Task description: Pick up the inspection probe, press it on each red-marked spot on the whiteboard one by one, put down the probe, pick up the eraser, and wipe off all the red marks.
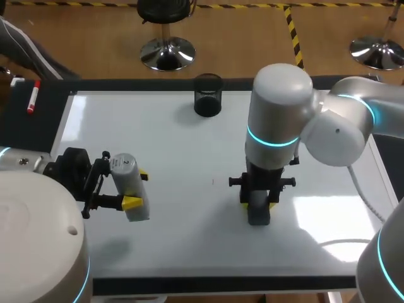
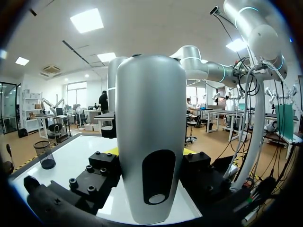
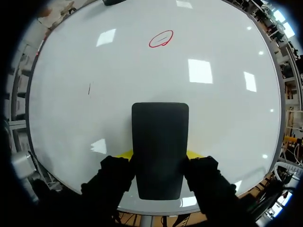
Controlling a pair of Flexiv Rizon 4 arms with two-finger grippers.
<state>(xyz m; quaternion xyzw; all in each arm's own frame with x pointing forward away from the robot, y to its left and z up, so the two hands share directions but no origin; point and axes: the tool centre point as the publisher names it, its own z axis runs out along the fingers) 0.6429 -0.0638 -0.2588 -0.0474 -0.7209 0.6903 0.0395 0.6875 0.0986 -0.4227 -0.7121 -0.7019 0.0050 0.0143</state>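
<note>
The silver inspection probe is held off the whiteboard near its left edge, with my left gripper shut on it. In the left wrist view the probe fills the space between the fingers of that gripper. My right gripper is shut on the black eraser, which stands on the board right of the middle. The right wrist view shows the eraser clamped in the gripper. A red oval mark lies on the board ahead of it. In the head view my right arm hides that mark.
A black cup stands at the board's far edge, also seen beyond the probe as a dark cup. A red-capped marker lies on the dark surface left of the board. A thin dark stroke sits on the board.
</note>
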